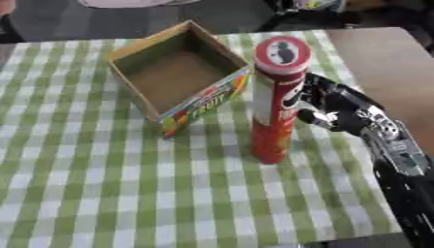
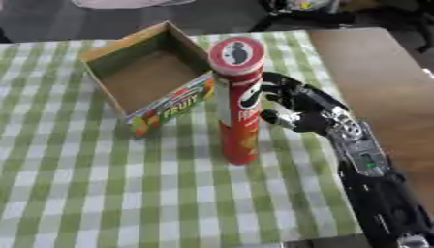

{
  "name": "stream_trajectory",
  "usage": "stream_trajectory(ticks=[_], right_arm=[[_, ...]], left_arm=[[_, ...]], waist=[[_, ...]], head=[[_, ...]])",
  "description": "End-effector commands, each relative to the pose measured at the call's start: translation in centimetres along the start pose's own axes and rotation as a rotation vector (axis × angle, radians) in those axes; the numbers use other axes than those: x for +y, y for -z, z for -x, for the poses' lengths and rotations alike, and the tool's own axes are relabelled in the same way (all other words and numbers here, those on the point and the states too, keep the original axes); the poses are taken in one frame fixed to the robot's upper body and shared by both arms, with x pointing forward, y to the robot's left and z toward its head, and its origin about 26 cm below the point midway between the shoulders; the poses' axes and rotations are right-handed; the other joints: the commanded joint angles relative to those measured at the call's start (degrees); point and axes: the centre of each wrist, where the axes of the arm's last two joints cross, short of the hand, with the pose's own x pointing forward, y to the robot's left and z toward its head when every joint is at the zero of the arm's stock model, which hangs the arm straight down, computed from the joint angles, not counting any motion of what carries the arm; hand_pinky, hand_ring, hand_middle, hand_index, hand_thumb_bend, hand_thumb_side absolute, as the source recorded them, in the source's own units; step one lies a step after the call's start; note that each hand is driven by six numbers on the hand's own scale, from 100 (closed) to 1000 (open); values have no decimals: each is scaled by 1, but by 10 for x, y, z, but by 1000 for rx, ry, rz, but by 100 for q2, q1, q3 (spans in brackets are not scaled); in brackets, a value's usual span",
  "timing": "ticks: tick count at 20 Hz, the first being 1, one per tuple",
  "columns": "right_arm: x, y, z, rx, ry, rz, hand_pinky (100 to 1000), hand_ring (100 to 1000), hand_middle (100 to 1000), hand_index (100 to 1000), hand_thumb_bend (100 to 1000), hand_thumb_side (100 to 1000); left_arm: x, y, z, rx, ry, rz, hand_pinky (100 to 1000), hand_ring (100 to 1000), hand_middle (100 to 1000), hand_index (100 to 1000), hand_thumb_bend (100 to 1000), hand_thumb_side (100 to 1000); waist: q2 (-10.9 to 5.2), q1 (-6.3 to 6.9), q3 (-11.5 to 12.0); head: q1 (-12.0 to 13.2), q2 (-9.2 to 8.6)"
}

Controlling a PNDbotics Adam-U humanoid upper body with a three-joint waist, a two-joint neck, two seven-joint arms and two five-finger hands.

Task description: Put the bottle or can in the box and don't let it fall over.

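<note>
Can point(image 1: 277, 97) upright beside box point(image 1: 179, 72) rim, right robot hand point(image 2: 292, 104) open next to it.

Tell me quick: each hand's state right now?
Left hand: not in view.
Right hand: fingers open beside the red can, which stands upright on the table.

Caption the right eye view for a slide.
Right hand open next to upright red can beside the empty open box.
</note>
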Motion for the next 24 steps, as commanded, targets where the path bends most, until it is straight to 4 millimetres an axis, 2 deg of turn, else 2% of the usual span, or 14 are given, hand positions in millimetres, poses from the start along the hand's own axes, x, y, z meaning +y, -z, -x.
stream_trajectory(ticks=[1,9,11,12,16,17,19,24], right_arm=[[-8,0,-12,-18,-42,3,1000,1000,1000,1000,490,321],[-11,-8,-17,-32,-64,-8,1000,1000,1000,1000,488,336],[-11,-10,-18,-36,-65,-14,1000,1000,1000,1000,517,358],[-11,-11,-19,-38,-65,-17,1000,1000,1000,1000,491,370],[-10,-15,-21,-44,-62,-15,1000,1000,1000,1000,496,409],[-10,-16,-22,-46,-63,-13,1000,1000,1000,1000,526,417],[-10,-17,-24,-50,-68,-12,1000,1000,1000,1000,500,417],[-9,-21,-27,-53,-89,-29,1000,1000,1000,1000,549,487]], left_arm=[[5,2,-5,-15,12,1,1000,1000,1000,872,231,782],[6,2,-5,-14,16,4,1000,1000,1000,872,229,781],[6,2,-6,-15,17,5,1000,1000,1000,872,230,780],[7,2,-6,-15,18,5,1000,1000,1000,872,228,780],[7,2,-5,-13,19,6,1000,1000,1000,872,228,781],[7,2,-5,-12,19,7,1000,1000,1000,872,228,781],[7,1,-5,-10,20,7,1000,1000,1000,872,228,782],[8,1,-5,-11,22,11,1000,1000,1000,872,228,782]], waist=[[-93,12,-16],[-98,10,-47],[-99,9,-53],[-100,8,-56],[-101,8,-67],[-100,8,-68],[-100,7,-73],[-99,3,-78]], head=[[7,-34],[38,-26],[45,-23],[47,-24],[50,-33],[51,-35],[58,-29],[65,-27]])
